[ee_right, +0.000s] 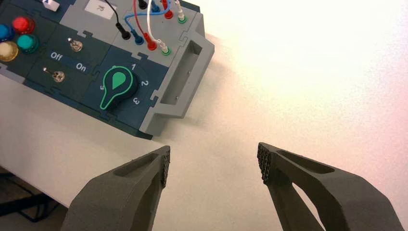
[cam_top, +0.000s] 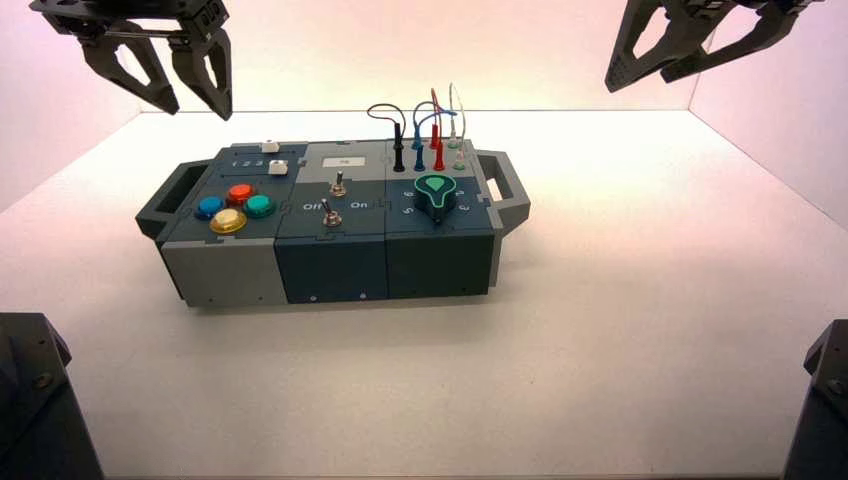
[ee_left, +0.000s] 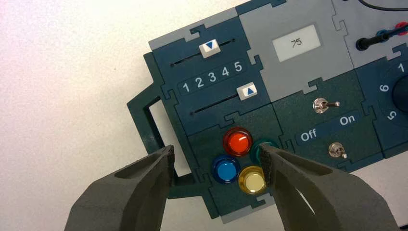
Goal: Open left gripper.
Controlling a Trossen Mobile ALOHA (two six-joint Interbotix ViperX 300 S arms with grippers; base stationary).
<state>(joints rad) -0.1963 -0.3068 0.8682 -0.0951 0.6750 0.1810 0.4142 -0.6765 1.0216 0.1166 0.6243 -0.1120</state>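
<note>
hovering above the box, left gripper fingers spread apart; right gripper also open, but over bare table.

display: "75" | slider scale: "1 2 3 4 5" | toggle label: "Off", "On"

We saw box from above-front, far; wrist cameras looked down closer; both shared its toggle switches.

Box on white counter — red button, blue button, yellow button clustered at left end; small display reads 75; two toggle switches mid-box; green-marked knob near right handle; coloured wires behind.
</note>
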